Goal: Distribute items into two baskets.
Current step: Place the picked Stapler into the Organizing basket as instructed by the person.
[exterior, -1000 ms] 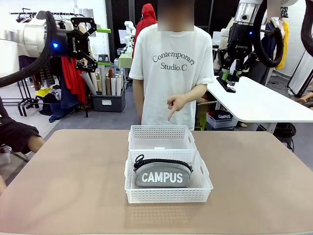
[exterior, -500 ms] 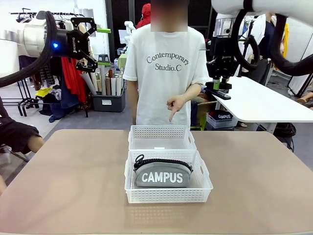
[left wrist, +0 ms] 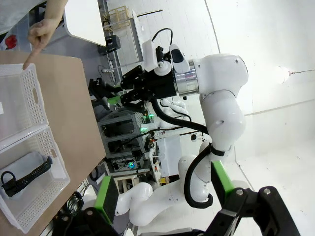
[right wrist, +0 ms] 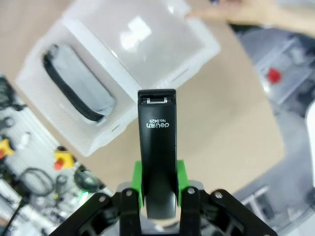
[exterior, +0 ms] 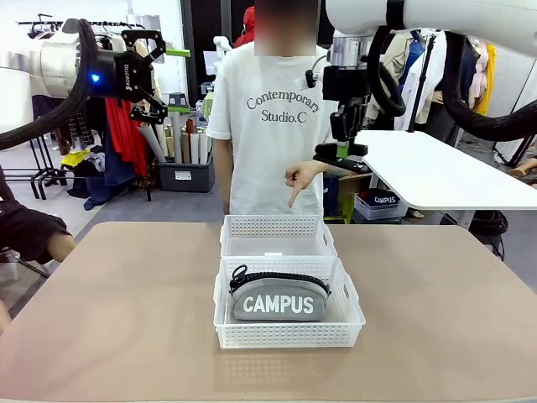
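The grey "CAMPUS" pouch (exterior: pixel 279 295) lies in the nearer white basket (exterior: pixel 289 334). Behind it, touching, stands the second basket (exterior: pixel 277 225) with nothing in it. My right gripper (exterior: pixel 340 156) is high above the table's far edge, shut on the small black stapler (exterior: pixel 342 161). In the right wrist view the stapler (right wrist: pixel 157 142) juts out between the green pads of the right gripper (right wrist: pixel 158 191), over the baskets below. My left gripper (exterior: pixel 157 63) is open, raised at the far left. A person's hand (exterior: pixel 295 178) points down at the farther basket.
The person stands at the table's far side, right behind the baskets. Bare brown tabletop (exterior: pixel 109 311) lies on both sides of them. A white table (exterior: pixel 436 172) is at the back right, and clothes racks and a storage bin (exterior: pixel 186 175) at the back left.
My right arm has swung left with the stapler, from the far right to near the person's pointing hand. The left arm, baskets and pouch have not moved.
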### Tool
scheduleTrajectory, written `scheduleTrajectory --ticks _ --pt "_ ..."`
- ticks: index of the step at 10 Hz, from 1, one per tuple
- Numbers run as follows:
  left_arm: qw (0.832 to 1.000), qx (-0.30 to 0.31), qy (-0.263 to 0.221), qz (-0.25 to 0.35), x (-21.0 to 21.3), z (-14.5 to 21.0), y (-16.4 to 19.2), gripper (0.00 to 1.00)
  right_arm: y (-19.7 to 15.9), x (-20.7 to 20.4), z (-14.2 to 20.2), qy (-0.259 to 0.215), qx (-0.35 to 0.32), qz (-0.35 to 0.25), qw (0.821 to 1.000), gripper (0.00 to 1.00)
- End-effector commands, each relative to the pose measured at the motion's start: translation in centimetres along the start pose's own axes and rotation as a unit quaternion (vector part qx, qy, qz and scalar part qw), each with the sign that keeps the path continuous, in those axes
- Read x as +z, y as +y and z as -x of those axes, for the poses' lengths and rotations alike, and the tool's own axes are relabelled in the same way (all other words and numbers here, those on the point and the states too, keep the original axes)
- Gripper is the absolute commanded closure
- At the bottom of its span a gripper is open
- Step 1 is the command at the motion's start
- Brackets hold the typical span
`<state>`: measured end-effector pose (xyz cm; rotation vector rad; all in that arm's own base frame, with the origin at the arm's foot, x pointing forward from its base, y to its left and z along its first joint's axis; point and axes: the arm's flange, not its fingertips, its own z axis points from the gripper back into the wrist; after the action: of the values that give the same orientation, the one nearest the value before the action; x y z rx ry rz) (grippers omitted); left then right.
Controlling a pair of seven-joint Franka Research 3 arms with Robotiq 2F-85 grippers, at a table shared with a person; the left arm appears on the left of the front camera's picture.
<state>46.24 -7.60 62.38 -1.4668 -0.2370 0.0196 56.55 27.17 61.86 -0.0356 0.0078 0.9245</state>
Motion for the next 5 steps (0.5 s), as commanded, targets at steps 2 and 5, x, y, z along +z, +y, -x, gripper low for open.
scheduleTrajectory --ticks 2,5 --pt "1.000 -0.001 0.003 0.001 0.1 0.0 -0.1 0.00 1.2 -1.6 0.0 -0.030 0.137 -0.013 0.990 1.00" --pt "1.000 -0.001 0.003 0.001 0.1 0.0 -0.1 0.00 2.6 -2.3 0.3 -0.039 0.180 -0.006 0.983 1.00"
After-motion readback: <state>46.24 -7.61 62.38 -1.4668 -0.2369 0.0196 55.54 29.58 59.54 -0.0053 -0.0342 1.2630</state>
